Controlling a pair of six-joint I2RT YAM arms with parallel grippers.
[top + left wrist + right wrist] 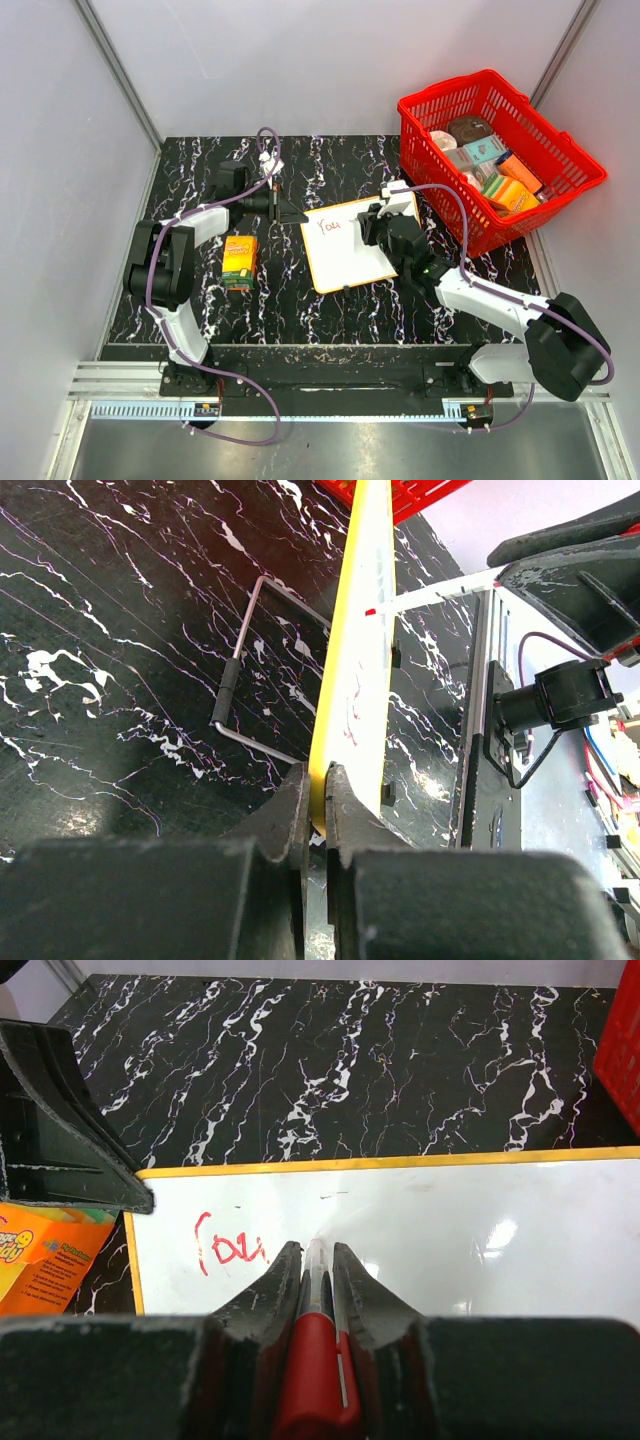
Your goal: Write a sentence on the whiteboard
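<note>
At the near edge of the table (300,310) the two arm bases sit side by side. A little farther in, towards the left edge, an orange carton (240,262) lies flat on the black marbled top.

Just to the right of it, about the middle of the table, is the whiteboard (350,255), set slightly askew to the table's edges. The left gripper (320,790) has its jaws pinched tight on the yellow rim of the board's left side. From the wrist view a bent wire loop (245,670) with a black sleeve shows on the marble just beside that edge.

The right gripper (317,1255) reaches in from the right edge of the table and hangs over the board, its jaws clamped on a red marker (315,1360). The marker's pale tip is down at the white surface. Whether it quite touches, I cannot tell.

To the left of the tip stands the sentence (230,1245), of which only "You" shows in thin red strokes, near the board's far left corner.

At the table's far right corner a red basket (440,115) holds an assortment of boxes and packets.
</note>
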